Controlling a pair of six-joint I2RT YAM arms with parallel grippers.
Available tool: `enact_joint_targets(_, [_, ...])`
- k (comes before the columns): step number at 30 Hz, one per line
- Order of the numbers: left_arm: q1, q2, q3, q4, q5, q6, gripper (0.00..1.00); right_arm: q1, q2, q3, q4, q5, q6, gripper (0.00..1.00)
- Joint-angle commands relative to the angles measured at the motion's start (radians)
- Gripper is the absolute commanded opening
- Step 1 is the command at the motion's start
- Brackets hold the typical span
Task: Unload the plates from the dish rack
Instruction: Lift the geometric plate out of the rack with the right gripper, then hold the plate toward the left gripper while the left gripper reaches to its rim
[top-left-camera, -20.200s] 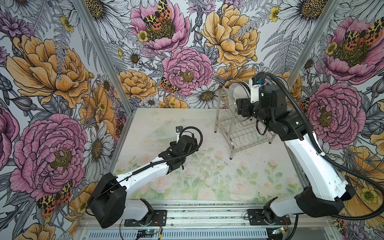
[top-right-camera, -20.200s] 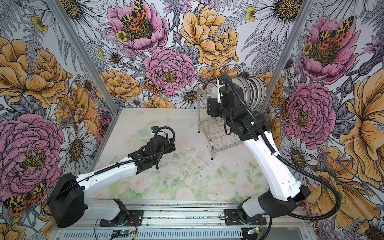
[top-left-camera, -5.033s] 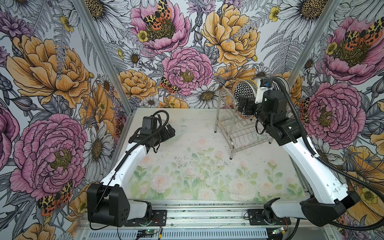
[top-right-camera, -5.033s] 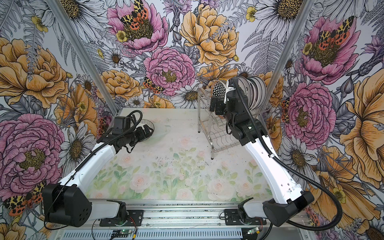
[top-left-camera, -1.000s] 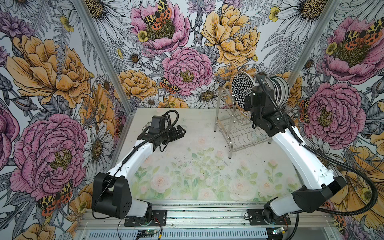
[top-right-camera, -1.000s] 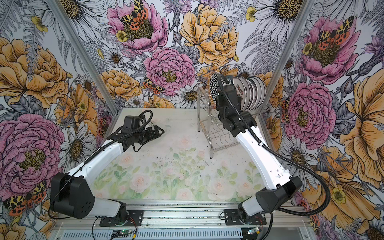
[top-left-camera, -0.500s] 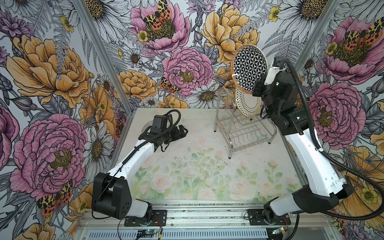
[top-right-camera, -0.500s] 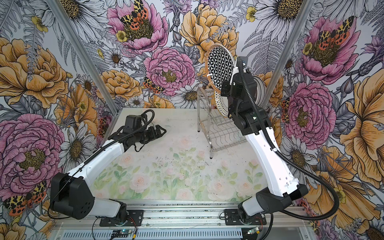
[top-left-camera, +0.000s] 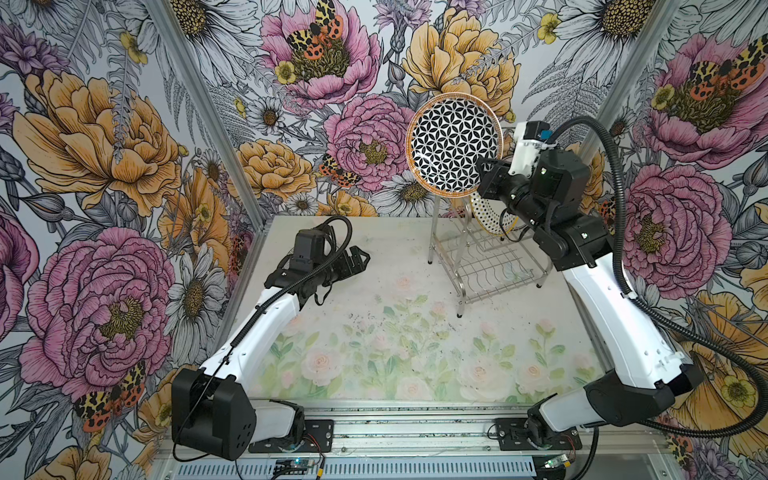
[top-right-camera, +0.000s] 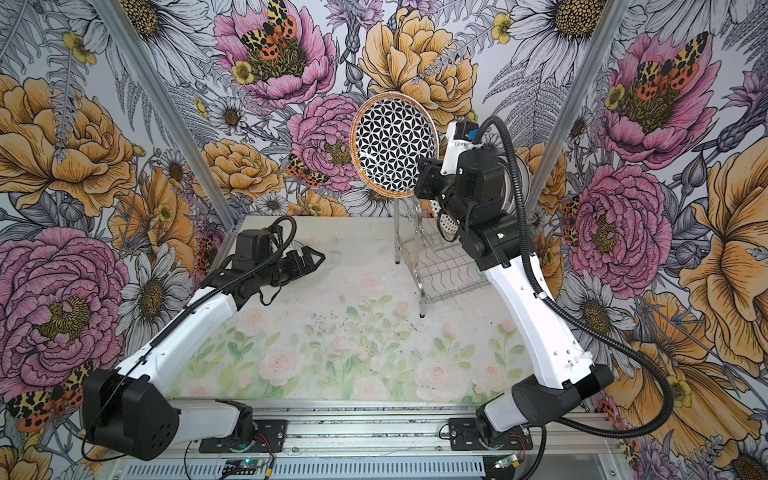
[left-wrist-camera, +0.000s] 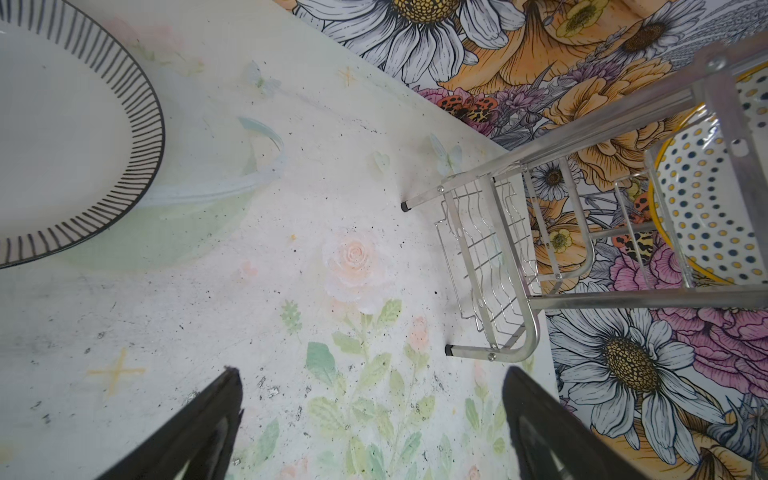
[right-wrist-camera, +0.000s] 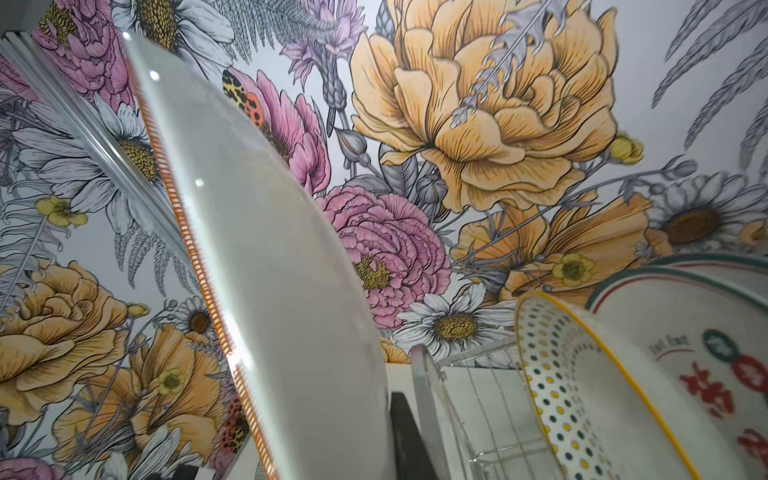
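Bright, even, diffuse light fills both top views, which are sharp throughout. Shadows on the table (top-left-camera: 374, 332) are faint and soft, with a slight one under the dish rack (top-left-camera: 494, 270) at 2 o'clock. In the right wrist view the lattice plate's (right-wrist-camera: 270, 249) white back is close, blurred and dotted with small glare spots. In the left wrist view the left gripper's (left-wrist-camera: 372, 374) fingers (left-wrist-camera: 199, 424) look soft-edged, and the rack's steel glints.
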Motion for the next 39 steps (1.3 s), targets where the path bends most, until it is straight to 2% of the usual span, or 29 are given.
enact_joint_targets(1, [0.031,-0.048,-0.037,0.005,-0.012,-0.013,0.97,0.019,-0.014,-0.043,0.125,-0.162,0.141,0.0])
enact_joint_targets(7, [0.057,-0.121,-0.083,0.008,-0.018,0.007,0.99,0.056,-0.009,-0.195,0.125,-0.188,0.204,0.0])
enact_joint_targets(12, [0.06,-0.158,-0.113,0.021,-0.014,0.008,0.99,0.098,-0.039,-0.312,0.135,-0.164,0.225,0.0])
enact_joint_targets(20, [0.05,-0.2,-0.162,0.075,0.072,-0.031,0.98,0.142,-0.07,-0.453,0.158,-0.161,0.285,0.0])
enact_joint_targets(30, [0.042,-0.263,-0.272,0.23,0.226,-0.111,0.96,0.16,-0.098,-0.558,0.199,-0.151,0.332,0.0])
enact_joint_targets(39, [0.0,-0.242,-0.315,0.295,0.225,-0.127,0.94,0.19,-0.143,-0.638,0.238,-0.145,0.371,0.0])
